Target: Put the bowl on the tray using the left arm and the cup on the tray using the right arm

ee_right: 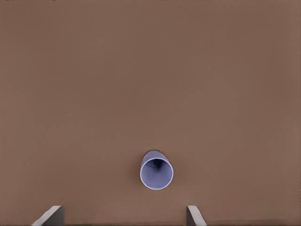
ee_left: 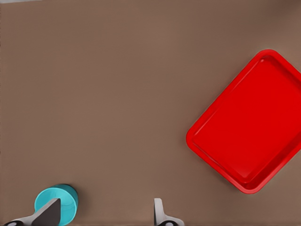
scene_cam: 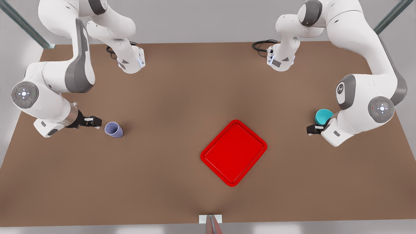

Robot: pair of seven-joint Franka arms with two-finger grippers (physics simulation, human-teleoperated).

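A: The left gripper (scene_cam: 312, 129) hangs with fingers (ee_left: 47, 214) apart just beside the small teal round bowl (scene_cam: 323, 116). How should it close?

B: Centre one finger over the rim first. The right gripper (scene_cam: 94, 122), fingers (ee_right: 49, 216) spread, sits near the upright lavender tapered cup (scene_cam: 113, 129); straddle it squarely.

A: Contents?

B: Cup and bowl look empty; the flat red rectangular tray (scene_cam: 234, 152) on the brown surface (scene_cam: 182, 94) holds nothing.
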